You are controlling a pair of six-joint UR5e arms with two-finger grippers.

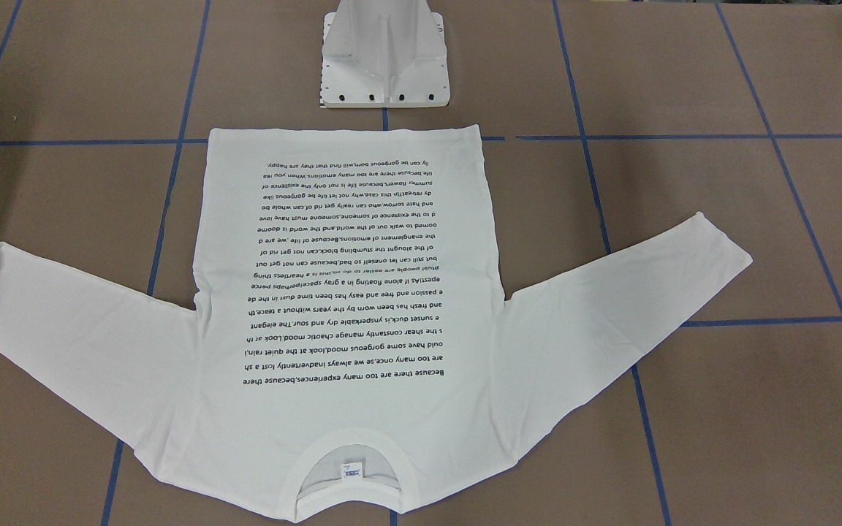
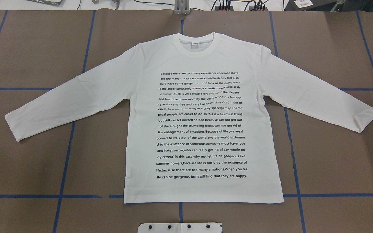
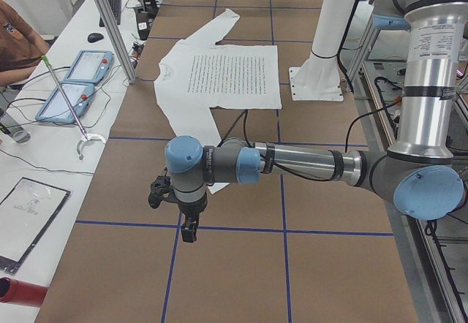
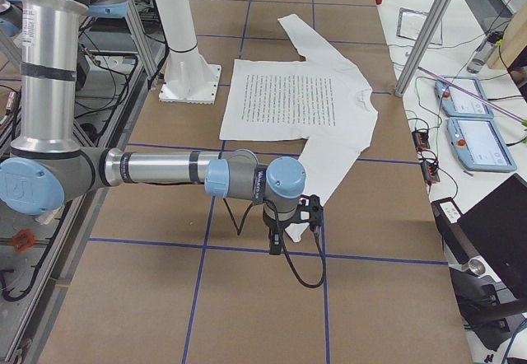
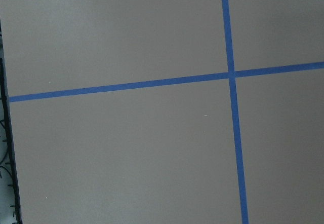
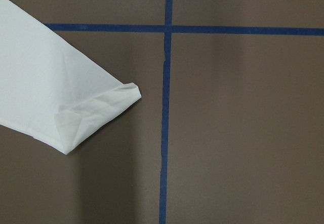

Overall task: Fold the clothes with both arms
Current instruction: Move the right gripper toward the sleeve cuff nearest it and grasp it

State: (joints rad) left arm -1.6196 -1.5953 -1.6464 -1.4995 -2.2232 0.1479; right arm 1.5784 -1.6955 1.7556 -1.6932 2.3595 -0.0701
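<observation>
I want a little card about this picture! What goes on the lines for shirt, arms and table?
shirt: white long-sleeved T-shirt, flat, writing side up, not folded yet
sleeves: both spread out sideways
collar: on the side far from the robot
left arm: over bare table, holding nothing
right arm: beside one sleeve's cuff, not holding it
fingers: cannot tell if open or shut
table: brown, with blue tape lines

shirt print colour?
Black text on the white shirt; clearest in the overhead exterior view.
</observation>
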